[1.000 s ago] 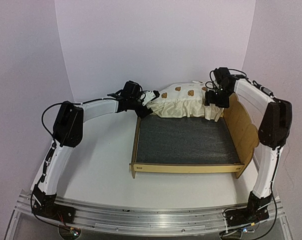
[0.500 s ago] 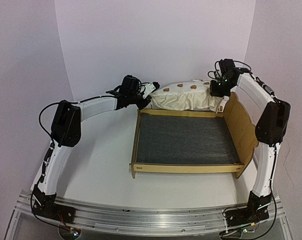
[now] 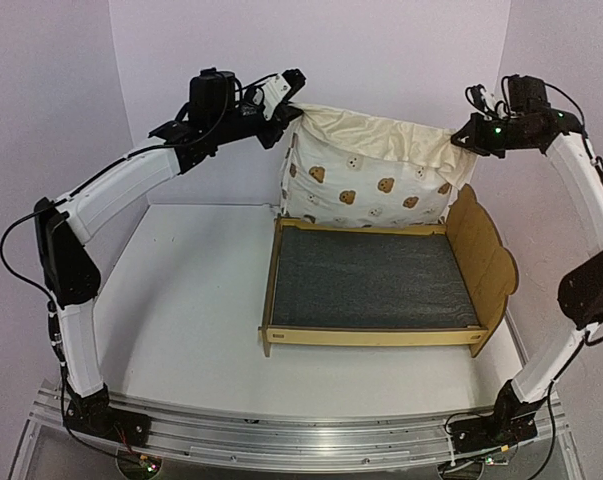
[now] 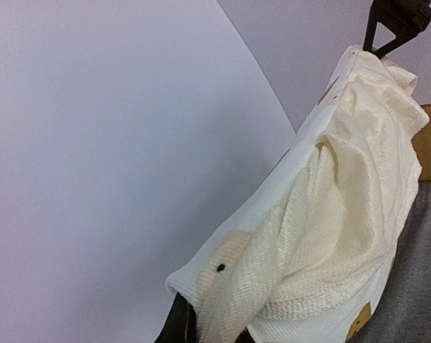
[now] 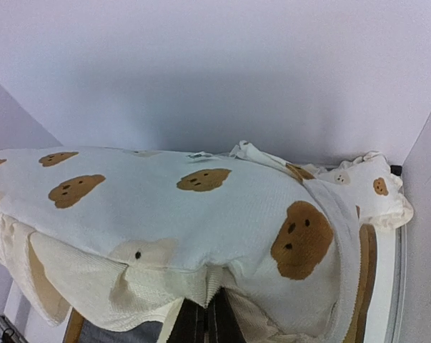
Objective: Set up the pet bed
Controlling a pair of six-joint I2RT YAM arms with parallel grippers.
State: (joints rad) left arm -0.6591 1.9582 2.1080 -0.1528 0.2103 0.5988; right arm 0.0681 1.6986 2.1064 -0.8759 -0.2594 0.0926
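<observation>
The pet bed's plywood frame (image 3: pixel 366 336) with its dark grey base (image 3: pixel 371 280) stands on the table, bear-ear headboard (image 3: pixel 484 258) at the right. Its cream bear-print mattress cushion (image 3: pixel 366 170) hangs in the air over the frame's far edge, stretched between both arms. My left gripper (image 3: pixel 293 100) is shut on the cushion's upper left corner, my right gripper (image 3: pixel 468 135) on its upper right corner. The left wrist view shows the cushion (image 4: pixel 329 214) running off from my left gripper (image 4: pixel 201 332). In the right wrist view the cushion (image 5: pixel 186 207) fills the frame above my right gripper (image 5: pixel 208 321).
The white table (image 3: pixel 191 300) lies left of and in front of the frame. Lilac walls (image 3: pixel 311 60) close in behind and at both sides. An aluminium rail (image 3: pixel 301 435) with the arm bases runs along the near edge.
Both grippers have shut on the cushion's corners. Both arms then rose, lifting it from behind the frame until it hangs spread between them.
</observation>
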